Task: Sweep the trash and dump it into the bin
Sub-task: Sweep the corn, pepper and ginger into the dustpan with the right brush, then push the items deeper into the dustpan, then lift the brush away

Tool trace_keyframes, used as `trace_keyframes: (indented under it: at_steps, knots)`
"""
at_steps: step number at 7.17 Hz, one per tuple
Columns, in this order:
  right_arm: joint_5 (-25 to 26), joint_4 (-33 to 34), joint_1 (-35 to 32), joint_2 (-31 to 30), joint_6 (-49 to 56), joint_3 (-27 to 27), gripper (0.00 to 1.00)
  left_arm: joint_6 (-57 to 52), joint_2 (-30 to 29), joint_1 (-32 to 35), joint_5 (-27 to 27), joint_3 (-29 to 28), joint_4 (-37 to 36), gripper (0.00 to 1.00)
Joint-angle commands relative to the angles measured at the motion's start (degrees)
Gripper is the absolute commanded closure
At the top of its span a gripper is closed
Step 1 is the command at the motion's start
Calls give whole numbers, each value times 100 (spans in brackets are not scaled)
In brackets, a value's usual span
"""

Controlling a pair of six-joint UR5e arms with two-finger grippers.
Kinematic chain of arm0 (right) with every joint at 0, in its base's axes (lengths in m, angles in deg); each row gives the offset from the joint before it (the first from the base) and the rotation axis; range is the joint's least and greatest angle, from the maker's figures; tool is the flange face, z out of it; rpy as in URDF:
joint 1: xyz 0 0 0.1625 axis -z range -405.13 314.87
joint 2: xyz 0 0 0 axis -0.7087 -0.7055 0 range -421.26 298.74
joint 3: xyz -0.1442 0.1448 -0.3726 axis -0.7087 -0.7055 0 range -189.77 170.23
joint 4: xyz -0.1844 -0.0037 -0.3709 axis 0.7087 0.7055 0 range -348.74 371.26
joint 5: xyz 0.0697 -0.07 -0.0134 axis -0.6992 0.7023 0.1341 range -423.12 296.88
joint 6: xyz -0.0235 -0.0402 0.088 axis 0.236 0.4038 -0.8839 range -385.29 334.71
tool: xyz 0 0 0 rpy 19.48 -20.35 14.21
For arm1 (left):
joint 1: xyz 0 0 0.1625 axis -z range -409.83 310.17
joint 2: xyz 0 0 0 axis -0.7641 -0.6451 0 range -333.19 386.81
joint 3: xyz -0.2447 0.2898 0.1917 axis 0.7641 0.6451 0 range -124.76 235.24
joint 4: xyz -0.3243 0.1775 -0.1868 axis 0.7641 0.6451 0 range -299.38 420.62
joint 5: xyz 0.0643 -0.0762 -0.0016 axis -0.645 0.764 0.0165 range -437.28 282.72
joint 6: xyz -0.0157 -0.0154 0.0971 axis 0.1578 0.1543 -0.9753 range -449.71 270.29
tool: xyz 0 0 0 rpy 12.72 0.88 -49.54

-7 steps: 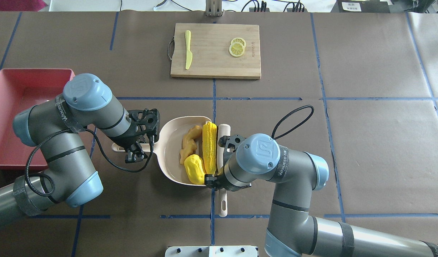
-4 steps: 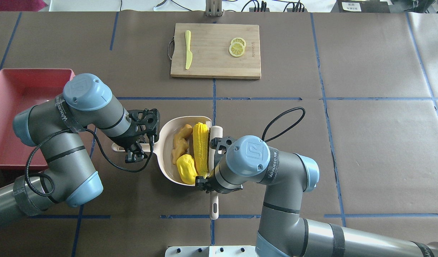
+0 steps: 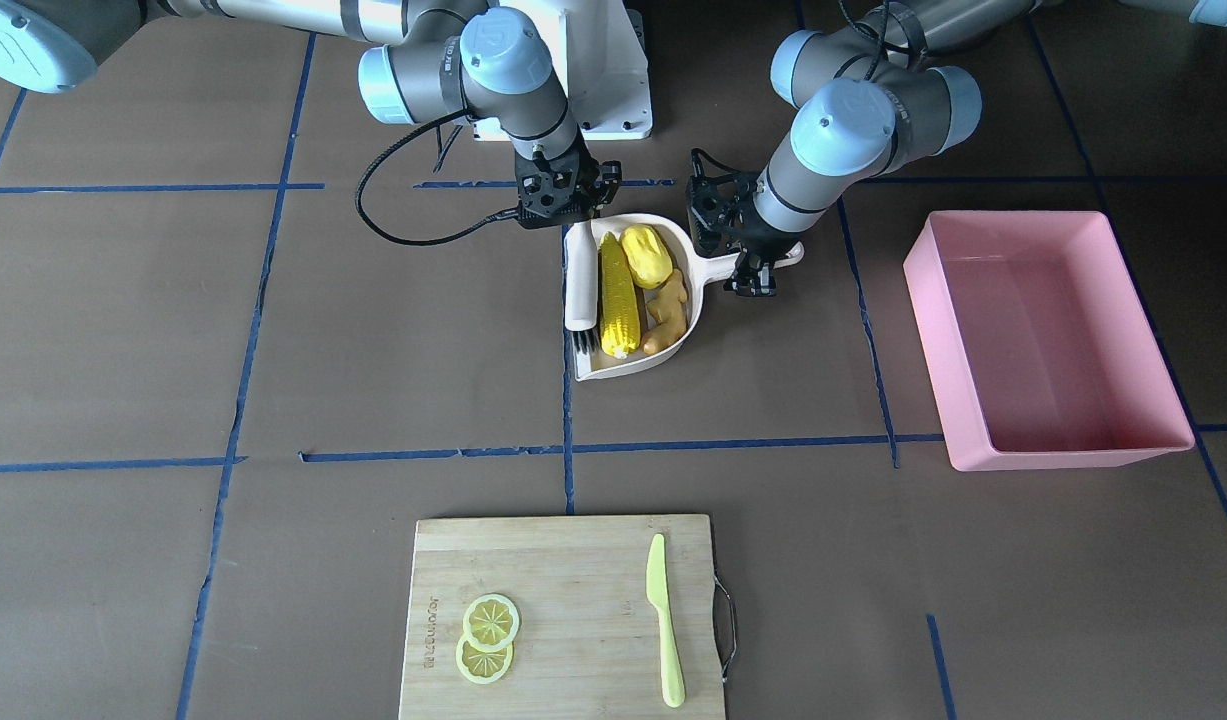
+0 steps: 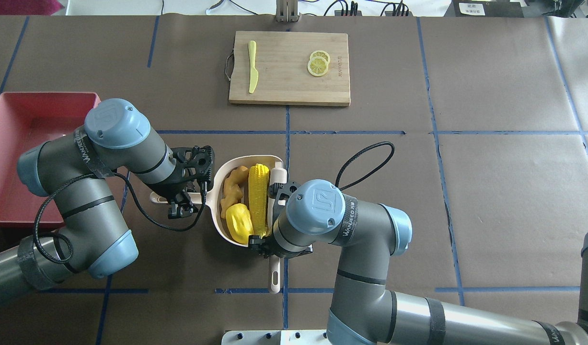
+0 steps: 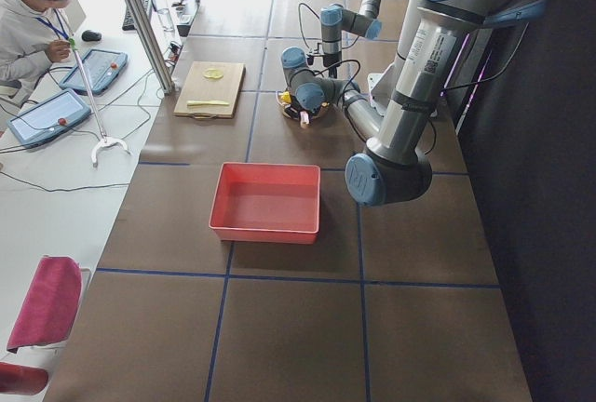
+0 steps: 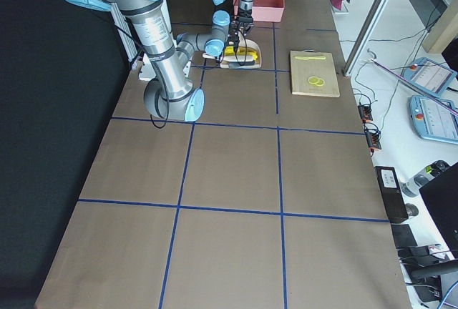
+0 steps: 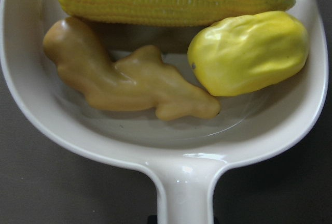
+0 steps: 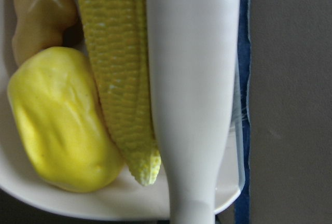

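— Trash first: where does it lie?
— All three pieces lie inside the cream dustpan (image 3: pixel 618 366), near the middle of the table (image 4: pixel 490 191). The corn cob (image 4: pixel 258 196) stretches along the pan's open side. The ginger root (image 4: pixel 230 189) lies just beside it, toward the handle. The lumpy yellow vegetable (image 4: pixel 238 223) fills the end of the pan nearer the robot and touches the cob.
— And the brush?
— The cream brush (image 4: pixel 276 179) lies along the pan's mouth, pressed against the corn cob, with its dark bristles at the end away from the robot.
— How do the grippers stand?
— The left gripper (image 4: pixel 181 203) is clamped on the dustpan's handle. The right gripper (image 4: pixel 274 251) grasps the brush by its handle, whose tip sticks out toward the table's near edge.
— Where is the bin?
— The pink bin (image 3: pixel 1063 455) stands to the left, open side up, well apart from the dustpan.
— Anything else on the table?
— A wooden cutting board (image 4: pixel 289 91) sits at the middle of the far edge. It carries a lime-green knife (image 4: pixel 252 67) and two overlapping lemon slices (image 4: pixel 318 63)
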Motion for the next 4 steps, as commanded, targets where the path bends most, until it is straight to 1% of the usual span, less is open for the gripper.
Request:
trace_keyframes:
  at_steps: [1,4]
  knots:
    - [8,-5,1,131,0,-116,100,0,0,0,3,-3,0,89]
    - [-27,-14,1,53,9,-37,100,0,0,0,3,-3,0,89]
